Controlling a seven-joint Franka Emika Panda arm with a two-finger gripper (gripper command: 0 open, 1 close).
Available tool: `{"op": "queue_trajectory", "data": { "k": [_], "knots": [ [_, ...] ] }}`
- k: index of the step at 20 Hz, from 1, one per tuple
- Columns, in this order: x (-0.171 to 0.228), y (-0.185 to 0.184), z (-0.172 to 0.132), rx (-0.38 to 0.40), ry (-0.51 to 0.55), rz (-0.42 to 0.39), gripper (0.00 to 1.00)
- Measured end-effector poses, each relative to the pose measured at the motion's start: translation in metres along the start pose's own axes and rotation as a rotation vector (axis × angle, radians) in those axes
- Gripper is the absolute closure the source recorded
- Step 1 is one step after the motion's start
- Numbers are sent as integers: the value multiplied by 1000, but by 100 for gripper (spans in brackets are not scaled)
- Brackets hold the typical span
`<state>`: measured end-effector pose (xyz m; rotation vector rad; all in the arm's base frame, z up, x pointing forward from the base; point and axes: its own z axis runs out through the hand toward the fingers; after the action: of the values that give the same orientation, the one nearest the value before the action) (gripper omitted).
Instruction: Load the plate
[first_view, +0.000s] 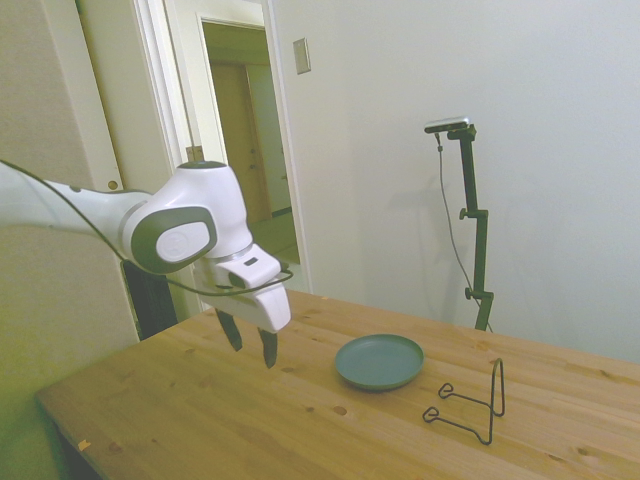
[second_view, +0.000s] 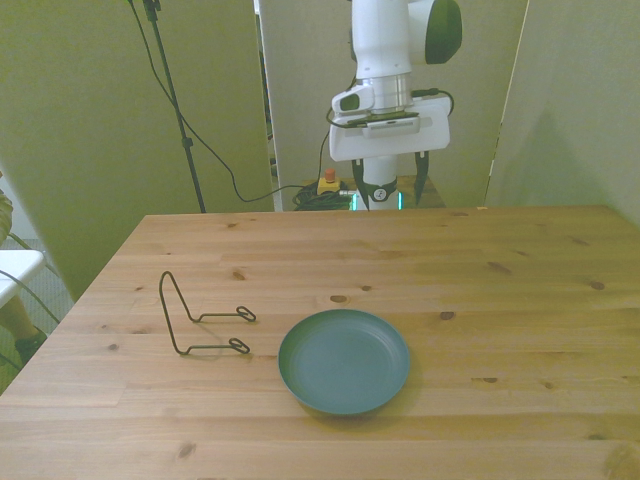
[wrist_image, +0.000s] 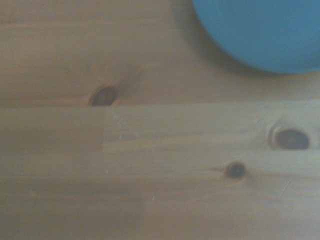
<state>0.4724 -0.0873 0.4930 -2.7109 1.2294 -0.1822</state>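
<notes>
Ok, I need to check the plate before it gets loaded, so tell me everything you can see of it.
The plate is round and shallow, a dull teal with a raised rim, smooth and unmarked, with nothing on it. It lies flat on the wooden table, right way up, beside the black wire stand but apart from it, the stand being on the front view's left. Only the table touches it. The pincer hangs open above the table's far part, well clear of it. The wrist view catches just an edge of it.

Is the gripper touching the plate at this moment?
Apart. In the side view the gripper hangs open above bare table, clearly short of the plate.
</notes>
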Motion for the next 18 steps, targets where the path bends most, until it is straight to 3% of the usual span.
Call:
{"op": "queue_trajectory", "data": {
  "k": [9,18],
  "knots": [
    [120,5,13,18,-27,83,0],
    [202,27,32,53,-24,129,0]
  ]
}}
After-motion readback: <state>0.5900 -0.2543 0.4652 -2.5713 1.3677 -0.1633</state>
